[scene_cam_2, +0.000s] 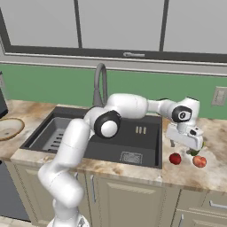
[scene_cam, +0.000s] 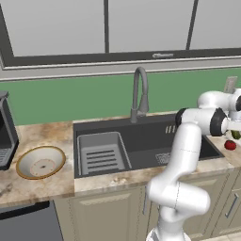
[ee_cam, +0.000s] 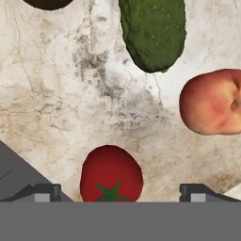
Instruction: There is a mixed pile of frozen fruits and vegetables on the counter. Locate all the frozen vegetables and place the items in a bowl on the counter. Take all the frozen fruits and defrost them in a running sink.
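My gripper point(ee_cam: 120, 193) hangs open over the counter right of the sink, with nothing between its fingers. A red tomato point(ee_cam: 111, 175) with a green stem lies just below it, between the two fingertips. Beyond it a dark green cucumber point(ee_cam: 153, 30) lies on the marble, and a peach point(ee_cam: 212, 101) sits to its right. In the right base view the gripper point(scene_cam_2: 183, 145) hovers above the tomato point(scene_cam_2: 175, 158), the peach point(scene_cam_2: 199, 161) and the half-hidden cucumber point(scene_cam_2: 197, 149). The bowl point(scene_cam: 26, 160) stands on the counter just to the left of the sink point(scene_cam: 150, 136).
A grey dish rack point(scene_cam: 101, 153) fills the sink's left half, and the faucet point(scene_cam: 140, 92) rises behind the basin. A dark appliance point(scene_cam: 4, 132) stands at the far left. A dark rounded item point(ee_cam: 47, 4) shows at the hand view's top edge. A wall outlet point(scene_cam_2: 219, 95) is behind the pile.
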